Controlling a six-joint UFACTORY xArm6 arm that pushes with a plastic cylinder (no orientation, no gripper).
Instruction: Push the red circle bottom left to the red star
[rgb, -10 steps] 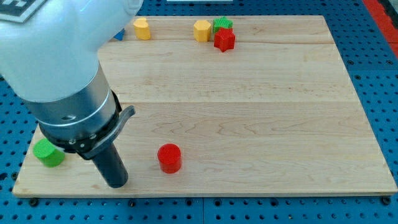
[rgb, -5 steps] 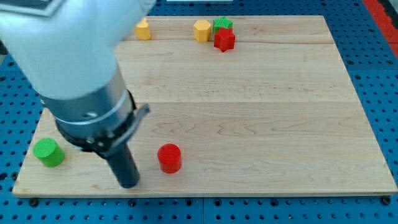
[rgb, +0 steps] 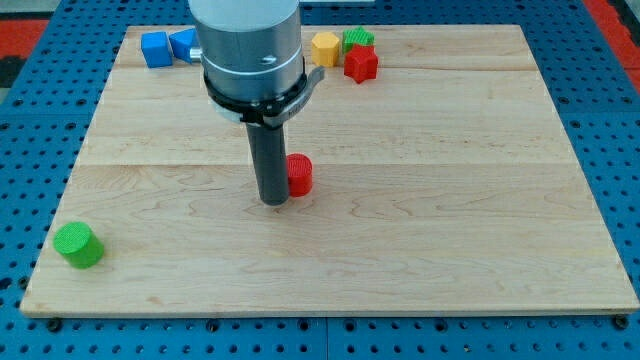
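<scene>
The red circle (rgb: 300, 174) is a short red cylinder near the middle of the wooden board (rgb: 450, 200). My tip (rgb: 273, 201) rests on the board touching the circle's left side, slightly below it. The red star (rgb: 361, 64) sits near the view's top, up and to the right of the circle, well apart from it. The arm's grey body hides part of the board's top edge.
A green block (rgb: 358, 40) and a yellow block (rgb: 325, 47) sit against the red star at the top. Two blue blocks (rgb: 156, 48) lie at the top left. A green cylinder (rgb: 77, 245) stands at the bottom left corner.
My tip has moved up and right from the bottom left. The red circle has moved up and slightly right from near the bottom edge to mid-board.
</scene>
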